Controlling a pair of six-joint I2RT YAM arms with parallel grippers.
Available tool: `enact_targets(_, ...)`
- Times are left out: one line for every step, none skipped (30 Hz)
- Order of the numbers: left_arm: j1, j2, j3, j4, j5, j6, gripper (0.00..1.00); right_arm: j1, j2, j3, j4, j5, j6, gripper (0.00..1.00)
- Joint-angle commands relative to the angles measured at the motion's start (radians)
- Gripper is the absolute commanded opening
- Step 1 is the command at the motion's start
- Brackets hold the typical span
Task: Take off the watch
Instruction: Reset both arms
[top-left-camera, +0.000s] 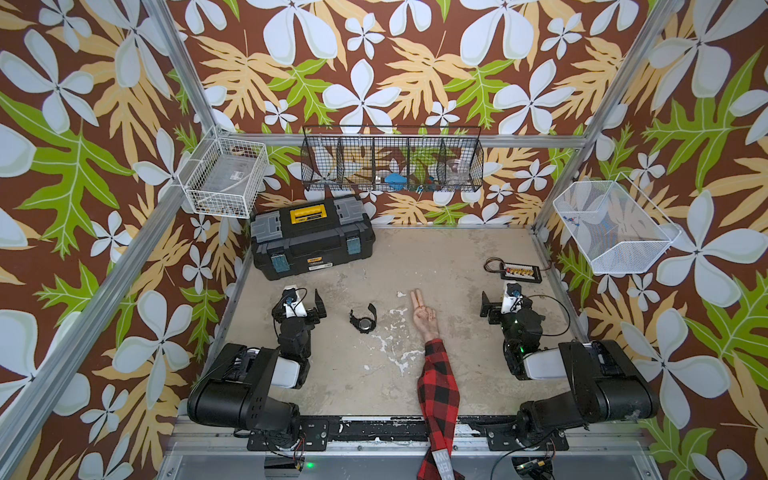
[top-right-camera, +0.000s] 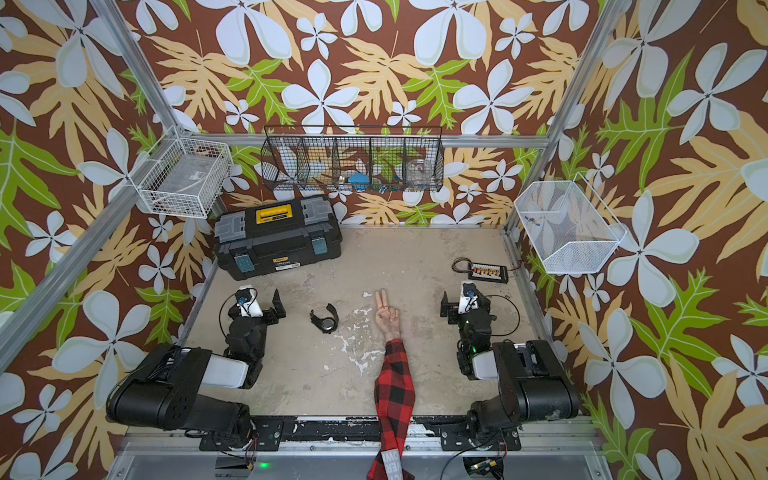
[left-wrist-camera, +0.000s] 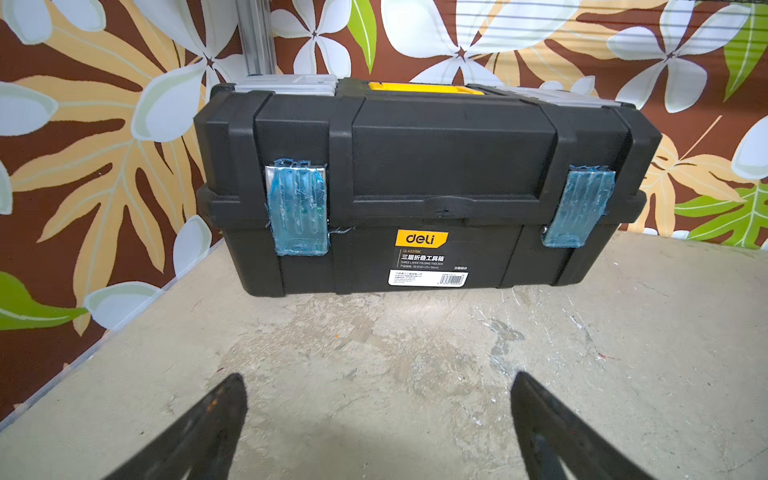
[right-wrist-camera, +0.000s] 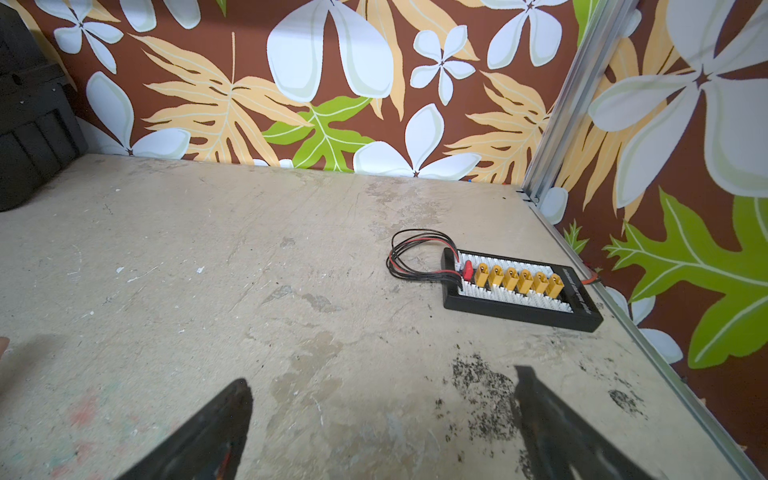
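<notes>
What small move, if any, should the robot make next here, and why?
Probably none; I would leave both arms parked. The watch lies on the table, apart from the hand, whose wrist looks bare. The left gripper and right gripper stand open and empty, so the removal seems done.

Worn table (top-left-camera: 453, 257) with watch (top-left-camera: 364, 319), toolbox (top-left-camera: 311, 239), connector board (top-left-camera: 521, 272), arm (top-left-camera: 438, 382)

Both top views look steeply down on the whole desk (top-left-camera: 332, 374); low wrist cameras face the toolbox (left-wrist-camera: 436, 166), left, and the connector board (right-wrist-camera: 519, 291), right.
</notes>
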Motion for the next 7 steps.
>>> enact_targets(0.018, 0.006, 0.017, 0.001, 0.137, 0.042, 1.00, 0.000, -0.004, 0.002, 0.030, 0.009, 0.009, 1.00)
enact_targets(0.047, 0.004, 0.035, -0.042, 0.239, 0.043, 1.00, 0.000, -0.004, 0.002, 0.028, 0.009, 0.010, 1.00)
enact_targets(0.077, 0.002, 0.044, -0.065, 0.276, 0.018, 1.00, 0.000, -0.002, 0.003, 0.031, 0.009, 0.009, 1.00)
enact_targets(0.084, 0.004, 0.044, -0.059, 0.278, 0.012, 1.00, 0.000, -0.002, 0.002, 0.028, 0.008, 0.010, 1.00)
enact_targets(0.085, 0.002, 0.038, -0.047, 0.280, 0.011, 1.00, 0.000, -0.002, 0.002, 0.028, 0.009, 0.010, 1.00)
enact_targets(0.085, -0.002, 0.037, -0.052, 0.277, 0.011, 1.00, 0.000, -0.001, 0.002, 0.028, 0.008, 0.010, 1.00)
enact_targets(0.085, -0.002, 0.037, -0.050, 0.278, 0.011, 1.00, 0.001, -0.002, 0.002, 0.029, 0.009, 0.010, 1.00)
